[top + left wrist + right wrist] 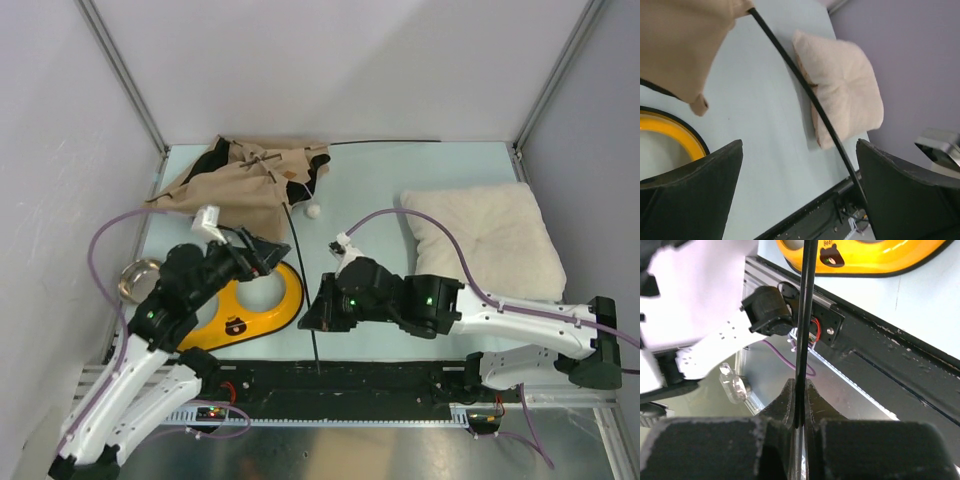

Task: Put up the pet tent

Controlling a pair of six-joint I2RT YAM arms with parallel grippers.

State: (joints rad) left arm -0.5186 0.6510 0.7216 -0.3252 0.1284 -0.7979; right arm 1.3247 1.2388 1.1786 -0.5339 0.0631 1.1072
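The pet tent (245,180) lies collapsed at the back left, tan fabric with dark parts and a white pom-pom (314,211) beside it. One thin black pole (303,280) runs from the fabric toward the table's front edge. My right gripper (322,310) is shut on this pole; in the right wrist view the pole (806,300) is pinched between the closed jaws (800,405). My left gripper (265,250) is open and empty just in front of the fabric. In the left wrist view the fabric (680,45) hangs at upper left and the pole (805,90) slants down past the right finger (910,195).
A yellow feeder (255,305) lies under the left arm. A metal bowl (140,278) sits at the left edge. A cream pillow (485,240) lies at the right. Another black pole (390,142) lies along the back wall. A black rail (900,370) borders the front edge.
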